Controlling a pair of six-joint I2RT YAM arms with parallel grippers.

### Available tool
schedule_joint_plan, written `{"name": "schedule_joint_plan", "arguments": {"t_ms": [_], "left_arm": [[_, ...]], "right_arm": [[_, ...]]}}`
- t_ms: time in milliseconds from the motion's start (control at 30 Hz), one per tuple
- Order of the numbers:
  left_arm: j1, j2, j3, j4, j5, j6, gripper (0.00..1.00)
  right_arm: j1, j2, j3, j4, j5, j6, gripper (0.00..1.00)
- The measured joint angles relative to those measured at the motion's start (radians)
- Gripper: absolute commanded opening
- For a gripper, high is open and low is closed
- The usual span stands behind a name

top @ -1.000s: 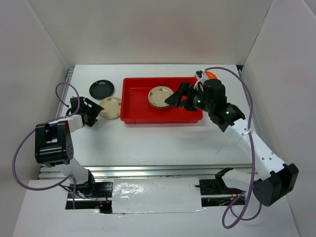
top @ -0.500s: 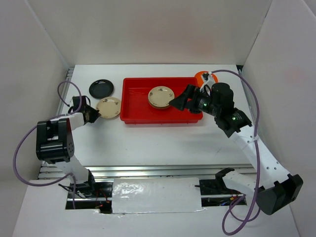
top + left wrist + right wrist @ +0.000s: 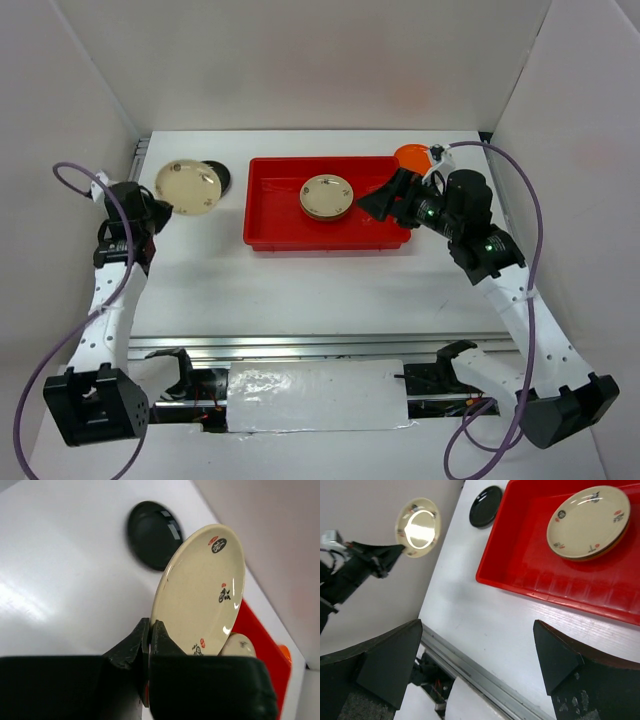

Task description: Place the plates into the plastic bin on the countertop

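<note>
The left arm stands left of the red plastic bin [image 3: 275, 218], wrist lifted. The left gripper [image 3: 150, 629] is clamped on the lower rim of a cream floral plate [image 3: 202, 590], held tilted and clear of the white countertop [image 3: 300, 285]. This plate hangs left of the bin, partly over the black plate [image 3: 152, 535] (little of it shows from above). The right arm reaches toward the bin's right end, the right gripper [image 3: 480, 652] spread wide. A second cream plate [image 3: 326, 197] lies flat mid-bin. An orange plate [image 3: 408, 156] lies beyond the bin's far right corner. Countertop lies open along the bin's near rim.
</note>
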Motion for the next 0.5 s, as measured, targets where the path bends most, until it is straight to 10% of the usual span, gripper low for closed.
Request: {"name": "schedule_joint_plan", "arguments": {"t_ms": [500], "left_arm": [[-0.353, 0.790, 0.624, 0.150, 0.478, 0.104, 0.00]], "right_arm": [[-0.320, -0.005, -0.111, 0.018, 0.048, 0.078, 1.00]]}}
